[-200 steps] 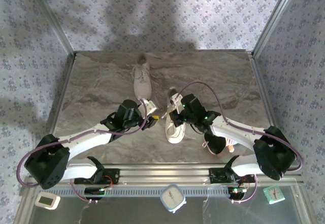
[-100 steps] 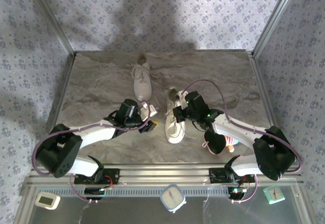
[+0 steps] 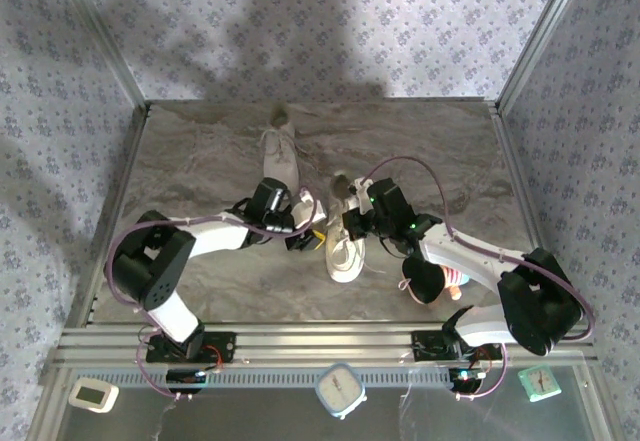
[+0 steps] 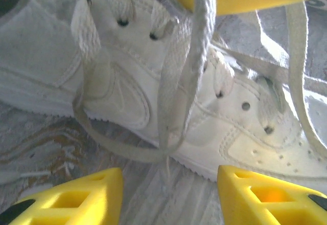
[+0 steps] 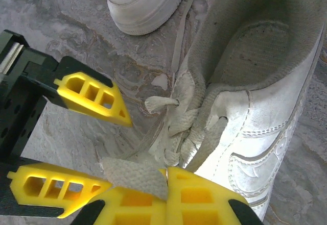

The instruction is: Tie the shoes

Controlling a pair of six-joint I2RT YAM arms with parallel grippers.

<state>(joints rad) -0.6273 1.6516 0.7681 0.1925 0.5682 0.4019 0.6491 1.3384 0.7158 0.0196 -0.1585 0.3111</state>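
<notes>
The right gripper (image 5: 166, 183) is clamped on a lace (image 5: 134, 176) of the near shoe (image 3: 344, 257), just above that shoe. The left gripper (image 4: 168, 184) stands apart below the slack loop (barely reaching it). Closing off-line could miss the loop, and a hard tug could slip the pinched end.

Two arms, white links (image 3: 470, 258) and black joints (image 3: 150, 266), purple cables (image 3: 400, 163) looping alongside, yellow hollow-ribbed wedge fingers (image 5: 199, 194).

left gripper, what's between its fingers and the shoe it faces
A slack loop of white lace draped down the side of the shoe, with bare marble table under it; the left wrist view shows this.
</notes>
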